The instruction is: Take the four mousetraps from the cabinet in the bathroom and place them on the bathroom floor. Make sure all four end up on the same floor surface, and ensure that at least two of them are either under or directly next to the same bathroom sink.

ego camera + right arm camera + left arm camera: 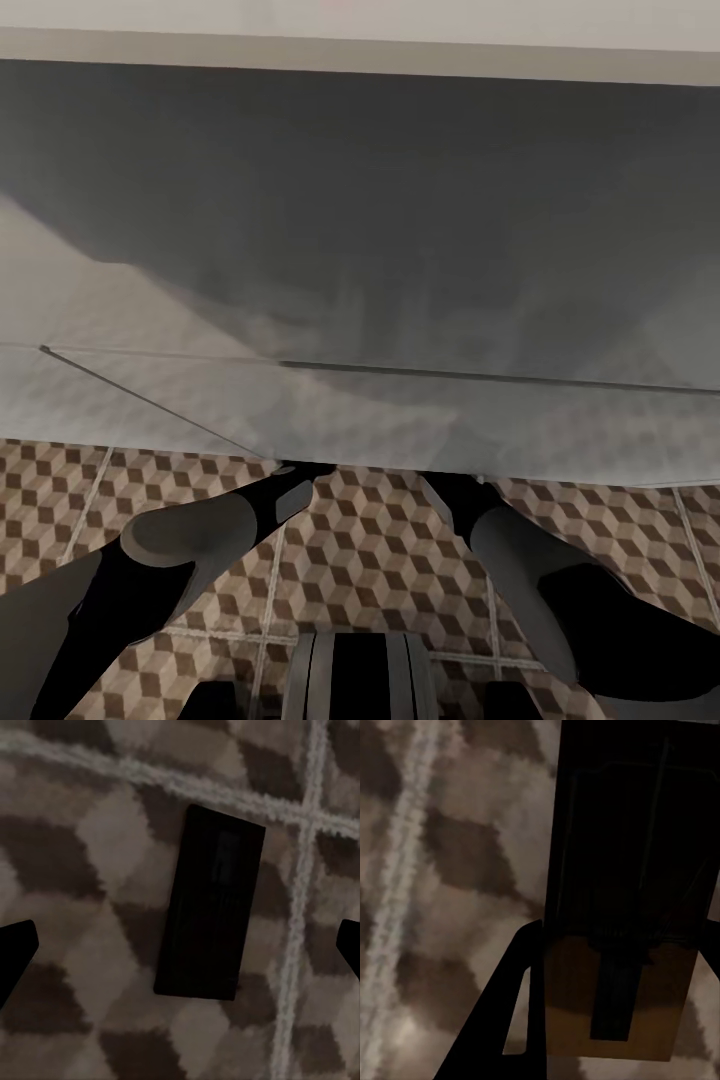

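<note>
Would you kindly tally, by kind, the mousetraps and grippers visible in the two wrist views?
Mousetraps: 2, one in the left gripper (mousetrap), one lying on the bathroom floor (mousetrap).
Grippers: 2, counting the right gripper.
Total: 4.

Matt dark wooden mousetrap (pixel 211 902), matt patterned tile bathroom floor (pixel 90 855), pale rough grout

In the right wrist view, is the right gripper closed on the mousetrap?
No. The mousetrap lies flat on the bathroom floor, with the right gripper fingertips spread wide at either edge, clear of it.

No readable text, labels or numbers anywhere.
</note>
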`<state>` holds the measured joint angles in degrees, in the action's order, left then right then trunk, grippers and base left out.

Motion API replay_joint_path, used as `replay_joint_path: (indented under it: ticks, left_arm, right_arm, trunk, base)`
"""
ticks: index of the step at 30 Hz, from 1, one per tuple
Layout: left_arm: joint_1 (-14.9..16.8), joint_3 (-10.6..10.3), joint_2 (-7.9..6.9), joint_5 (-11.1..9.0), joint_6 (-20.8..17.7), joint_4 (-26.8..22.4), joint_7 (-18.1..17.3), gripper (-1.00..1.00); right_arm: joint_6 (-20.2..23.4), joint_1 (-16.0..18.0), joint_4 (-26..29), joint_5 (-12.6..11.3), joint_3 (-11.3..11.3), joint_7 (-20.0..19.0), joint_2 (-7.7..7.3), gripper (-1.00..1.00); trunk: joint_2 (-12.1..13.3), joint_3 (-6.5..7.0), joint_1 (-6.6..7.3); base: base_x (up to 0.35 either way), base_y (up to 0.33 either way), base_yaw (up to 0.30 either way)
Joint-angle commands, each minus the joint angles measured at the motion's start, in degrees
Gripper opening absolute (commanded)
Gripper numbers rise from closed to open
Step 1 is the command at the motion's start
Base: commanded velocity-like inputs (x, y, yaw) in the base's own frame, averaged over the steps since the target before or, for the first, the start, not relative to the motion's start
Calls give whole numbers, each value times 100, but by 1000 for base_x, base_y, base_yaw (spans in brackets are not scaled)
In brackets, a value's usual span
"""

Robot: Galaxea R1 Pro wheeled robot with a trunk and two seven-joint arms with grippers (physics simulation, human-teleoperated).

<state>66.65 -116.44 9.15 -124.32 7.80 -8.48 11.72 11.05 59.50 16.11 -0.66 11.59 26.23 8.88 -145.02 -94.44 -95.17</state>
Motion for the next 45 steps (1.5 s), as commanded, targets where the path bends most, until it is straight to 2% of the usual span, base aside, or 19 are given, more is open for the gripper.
replay_joint_path:
  ticks: [1, 11, 12, 21, 28, 35, 45]
  left_arm:
    - [6, -46, -2, -22, 28, -20, 58, -100]
    - [29, -44, 7, -29, 36, -7, 64, -100]
    - [53, -42, 13, -30, 39, -6, 65, -100]
    - [250, -37, 19, -31, 42, 24, 67, -100]
    - [268, -29, 3, -31, 75, 20, 67, -100]
    - [267, -28, 1, -29, 271, -11, 67, -100]
    - [267, -28, -8, -29, 295, -13, 67, -100]
  right_arm:
    - [55, 35, 14, 13, 62, 32, -1, 100]
    - [55, 64, 8, 6, 62, 30, 8, 100]
    - [55, 281, 9, 5, 62, 27, 8, 100]
    - [47, 273, 14, 4, 62, 30, 10, 100]
    - [46, 273, 12, 4, 62, 31, 9, 100]
    - [46, 273, 15, 6, 62, 31, 8, 100]
    - [46, 273, 15, 12, 62, 31, 8, 100]
  trunk:
    - [-2, -2, 2]
    - [-2, -47, 2]
    - [-2, -52, 2]
    - [-2, -64, 2]
    - [-2, -92, 2]
    - [-2, -109, 2]
    - [-2, -172, 2]
  base:
    - [0, 0, 0]
    - [0, 0, 0]
    - [0, 0, 0]
    - [0, 0, 0]
    - [0, 0, 0]
    - [0, 0, 0]
    - [0, 0, 0]
